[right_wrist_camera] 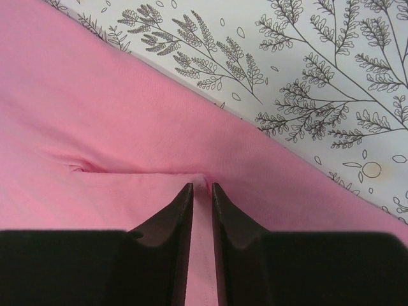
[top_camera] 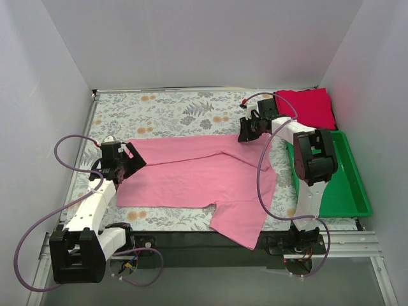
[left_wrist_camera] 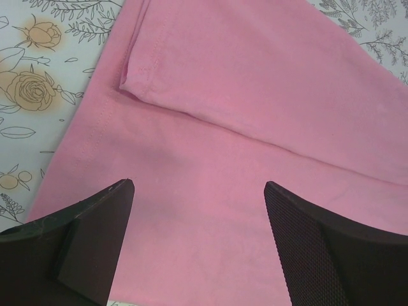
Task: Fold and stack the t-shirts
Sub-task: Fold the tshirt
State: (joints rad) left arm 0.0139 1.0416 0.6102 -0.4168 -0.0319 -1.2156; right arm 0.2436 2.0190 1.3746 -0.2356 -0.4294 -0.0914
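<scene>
Folded red t-shirt sits beyond green bin (pink t-shirt spread).

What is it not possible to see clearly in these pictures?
Right wrist view: whether the right gripper pinches the fold of the pink t-shirt; its fingers cover the contact.
Top view: the right arm hides part of the green bin and a corner of the red t-shirt.
Left wrist view: the picture edges cut off the pink t-shirt around the open left gripper.
</scene>
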